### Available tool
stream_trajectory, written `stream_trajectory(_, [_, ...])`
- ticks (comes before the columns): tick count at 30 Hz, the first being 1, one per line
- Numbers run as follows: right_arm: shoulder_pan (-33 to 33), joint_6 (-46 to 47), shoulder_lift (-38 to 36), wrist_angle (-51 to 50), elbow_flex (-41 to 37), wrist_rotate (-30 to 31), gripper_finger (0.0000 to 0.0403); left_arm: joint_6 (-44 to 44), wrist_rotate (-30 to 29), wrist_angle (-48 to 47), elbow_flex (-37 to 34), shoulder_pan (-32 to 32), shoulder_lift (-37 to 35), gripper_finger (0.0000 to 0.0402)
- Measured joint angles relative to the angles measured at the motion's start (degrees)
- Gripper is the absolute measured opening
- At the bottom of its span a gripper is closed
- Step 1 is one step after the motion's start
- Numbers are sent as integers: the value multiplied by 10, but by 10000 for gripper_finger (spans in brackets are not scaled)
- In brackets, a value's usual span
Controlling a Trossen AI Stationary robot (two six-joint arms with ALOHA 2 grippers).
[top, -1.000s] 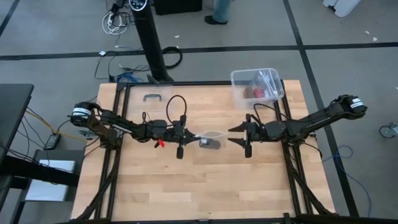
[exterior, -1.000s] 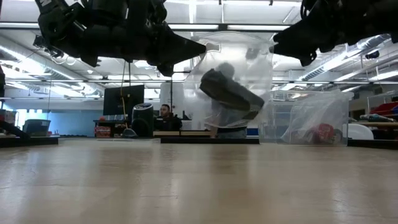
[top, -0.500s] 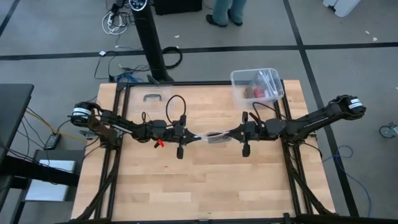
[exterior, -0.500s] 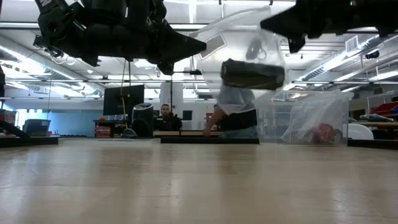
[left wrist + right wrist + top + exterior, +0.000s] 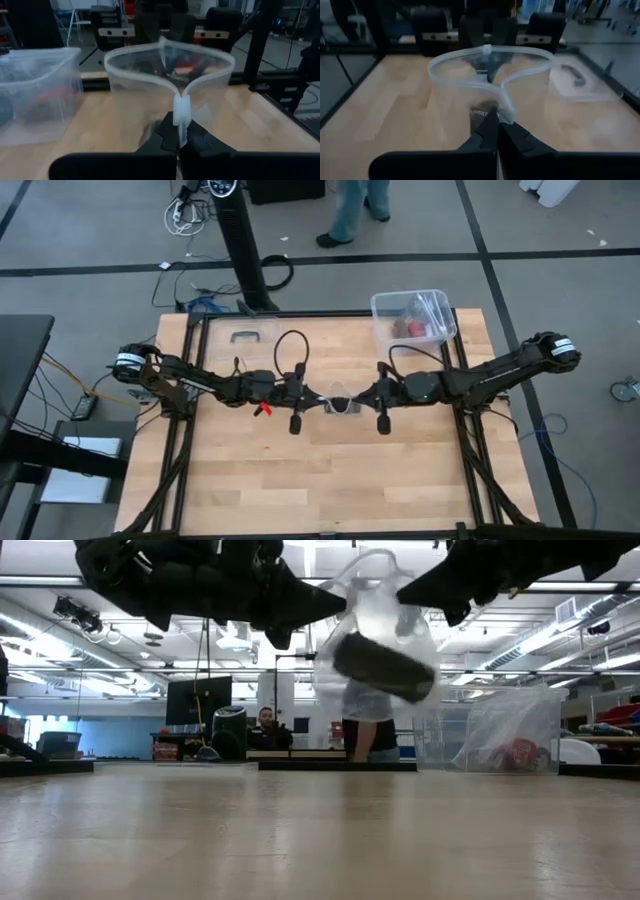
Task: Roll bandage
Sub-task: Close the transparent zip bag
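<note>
— Wood first: the table (image 5: 330,480) fills the high view, pale planks, with both dark arms reaching in from nine and three o'clock to meet near its centre. What sits off at one o'clock?

— That is the clear plastic box (image 5: 413,320), well apart from the arms, with something reddish inside that I cannot make out. Beyond the table, a person (image 5: 370,725) stands in the room.

— And between the arms?

— The clear plastic wrapper (image 5: 375,610), hanging in the air above the table. The left pincer (image 5: 178,142) is pressed together on one edge of its mouth; the right pincer (image 5: 492,136) is pressed together on the opposite edge, so the mouth bows open between them.

— Where is the bandage?

— Inside the wrapper (image 5: 385,665), a dark rolled bundle lying tilted in the sagging bottom, clear of the table. Neither pincer touches it.

— So what could go wrong?

— My guess: each grip is only a thin pinch on slick film. If the arms pull apart too hard, an edge could slide out or the film tear, and the bundle would swing or drop. It could also tumble out of the open mouth if the wrapper tips — then it lands somewhere unplanned, perhaps unrolled badly for picking up.
</note>
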Motion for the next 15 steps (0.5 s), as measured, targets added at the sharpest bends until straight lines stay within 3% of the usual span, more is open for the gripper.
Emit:
stream_trajectory(11, [8, 31, -53, -107, 9, 20, 1, 3, -28, -50, 0, -17, -1, 3])
stream_trajectory(15, [8, 46, -54, -143, 9, 27, 0, 2, -67, -80, 0, -18, -1, 3])
